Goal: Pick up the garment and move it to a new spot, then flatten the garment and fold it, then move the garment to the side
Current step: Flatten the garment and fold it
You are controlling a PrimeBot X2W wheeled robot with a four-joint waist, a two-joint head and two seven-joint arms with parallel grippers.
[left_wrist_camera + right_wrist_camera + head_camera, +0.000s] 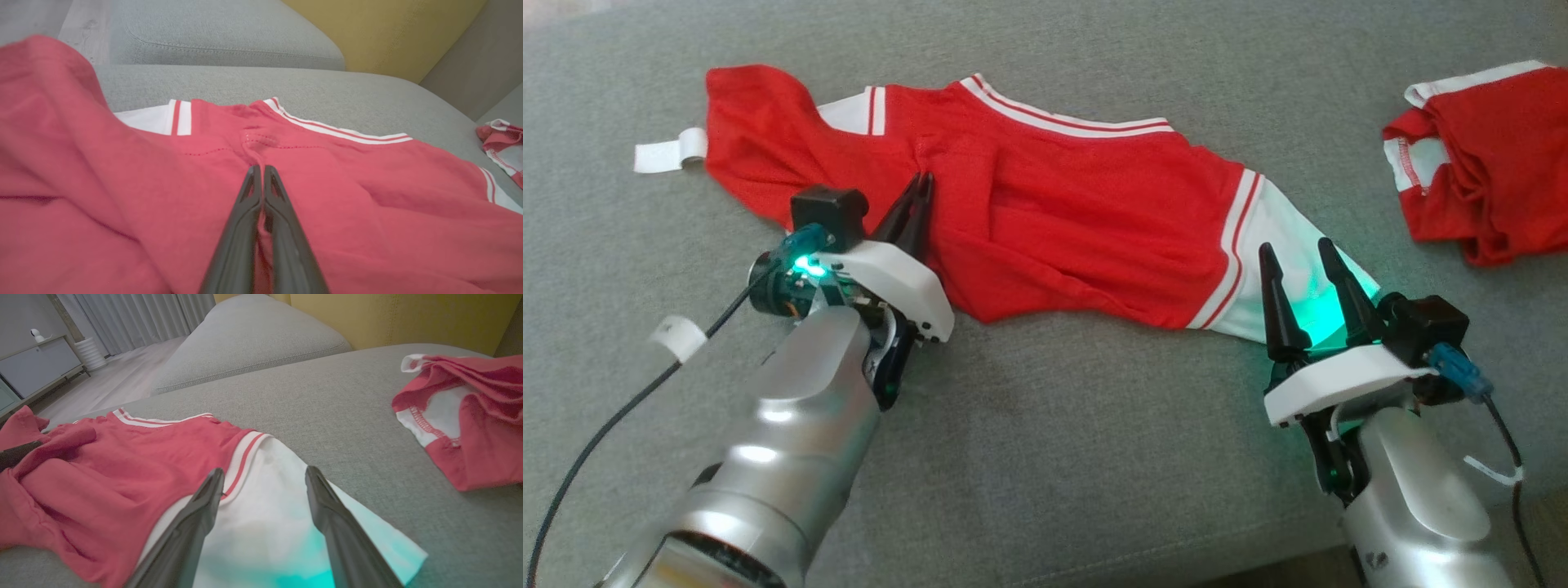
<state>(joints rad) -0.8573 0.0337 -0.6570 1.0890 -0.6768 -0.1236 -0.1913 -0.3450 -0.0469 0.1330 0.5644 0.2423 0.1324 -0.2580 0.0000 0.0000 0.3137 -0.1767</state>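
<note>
**Head view: left tool clamped on the garment's middle, right tool spread over its white end**

The red garment [1054, 212] lies crumpled but stretched out on the grey sofa seat [1045, 425]. Its long axis runs from the outer side of the left tool [921, 186] across to the right tool [1296, 247]. A striped white-and-red band [1070, 118] follows the edge lying beyond the left tool's fingertips. A white tag [670, 151] sticks out of the garment's end on that tool's outer side.

In the left wrist view the left tool [261, 169] has its fingers pressed together on a raised fold of red cloth, which shows between them near a stitched seam. The right tool [264, 472] stands with its fingers wide apart over the white end panel [265, 531], which points toward that tool and is lit green from below. No cloth is caught between them.

A second red-and-white garment [1494, 163] lies bunched on the right tool's outer side, well apart from the first, with bare sofa between. A yellow cushion [388, 32] rises beyond both tools. A pale cabinet [36, 367] and curtains [143, 314] stand far off past the sofa.
</note>
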